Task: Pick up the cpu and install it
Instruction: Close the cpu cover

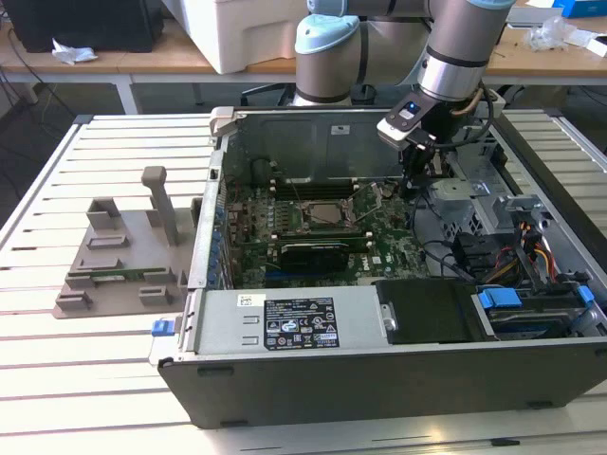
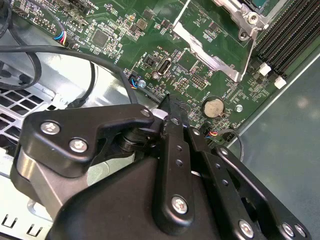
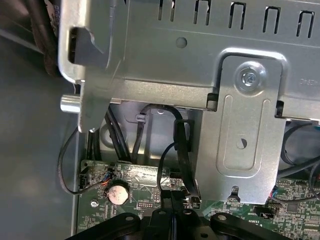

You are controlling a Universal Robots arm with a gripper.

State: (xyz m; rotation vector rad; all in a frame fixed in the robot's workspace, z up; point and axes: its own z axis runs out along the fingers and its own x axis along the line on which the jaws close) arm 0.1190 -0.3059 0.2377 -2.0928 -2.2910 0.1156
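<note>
White slatted desk [image 1: 47, 199] noted, bearing an open computer case [image 1: 379, 374] laid flat, motherboard [image 1: 391, 245] exposed. Low over the board, the claw [image 1: 410, 182] is seen toward the exterior view's right of the socket [image 1: 301, 214], well apart from the grey holder block [image 1: 123, 256]. In the second wrist view its fingertips [image 2: 175, 120] lie closed together; a pale sliver between them cannot be identified. The cpu [image 1: 322, 214] appears as a silvery square seated in the socket, too small to confirm. A coin cell [image 2: 212, 106] is recorded in both wrist views. In the first wrist view a steel bracket [image 3: 245, 145] partly covers black cables [image 3: 177, 145].
</note>
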